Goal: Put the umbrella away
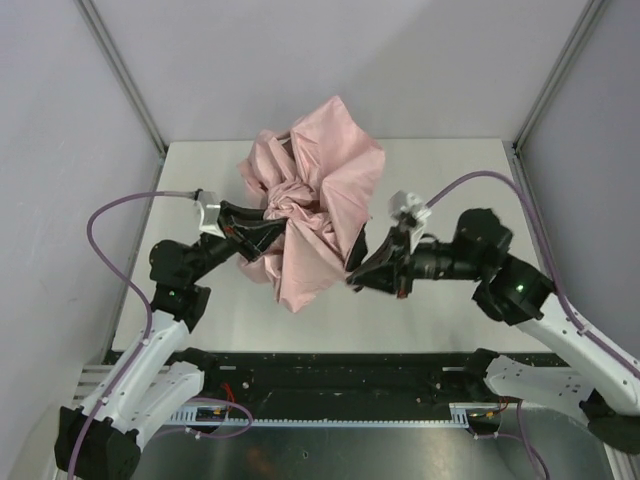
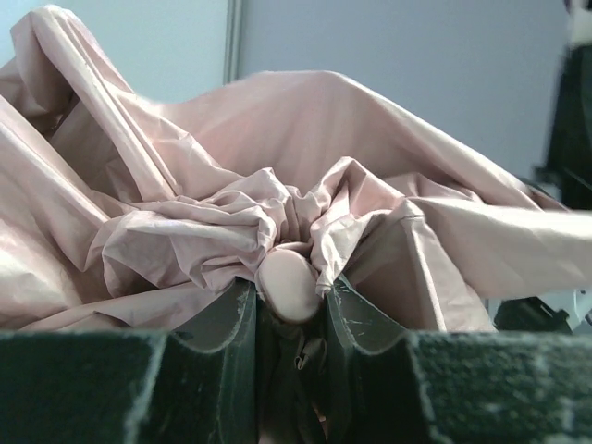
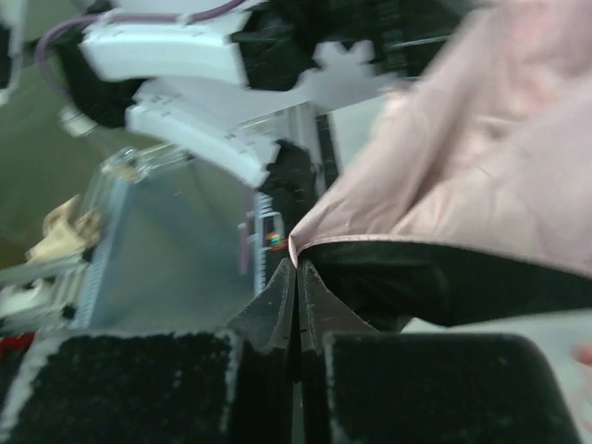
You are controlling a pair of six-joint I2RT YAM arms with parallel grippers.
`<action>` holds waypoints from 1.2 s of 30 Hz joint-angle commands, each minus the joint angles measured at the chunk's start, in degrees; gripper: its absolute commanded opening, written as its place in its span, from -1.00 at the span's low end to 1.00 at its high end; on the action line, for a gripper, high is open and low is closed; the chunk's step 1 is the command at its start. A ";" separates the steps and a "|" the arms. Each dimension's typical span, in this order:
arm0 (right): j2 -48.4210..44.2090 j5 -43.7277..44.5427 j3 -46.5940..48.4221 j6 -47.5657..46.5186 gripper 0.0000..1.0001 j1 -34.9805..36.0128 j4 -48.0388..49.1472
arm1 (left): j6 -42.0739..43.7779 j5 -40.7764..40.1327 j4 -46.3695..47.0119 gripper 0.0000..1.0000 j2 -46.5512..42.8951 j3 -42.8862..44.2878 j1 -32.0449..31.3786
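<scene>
Left gripper (image 1: 263, 237) jaws pinch the pale pink fabric folding umbrella (image 1: 318, 195) by its knob (image 2: 289, 285), anchoring it. Right gripper (image 3: 296, 268) jaws, pressed together, nip its right hem (image 3: 370, 240), apparently for gathering.

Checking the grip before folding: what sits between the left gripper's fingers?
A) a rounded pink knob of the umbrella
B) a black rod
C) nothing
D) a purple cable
A: the left gripper flanks a rounded pink knob poking from the bunched fabric of the umbrella.

The umbrella (image 1: 325, 190) is recorded as thin, creased pink cloth of slight sheen, lined in matt black. Its knob (image 2: 289, 285) is noted as smooth plastic. The left end effector (image 2: 289, 301) fingers (image 2: 227, 326) are found to be glossy, scratched plastic.
</scene>
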 commanded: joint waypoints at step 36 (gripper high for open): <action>-2.96 30.21 -13.45 44.75 0.63 2.98 19.02 | -1.40 -16.51 12.12 -1.00 -0.51 0.41 0.05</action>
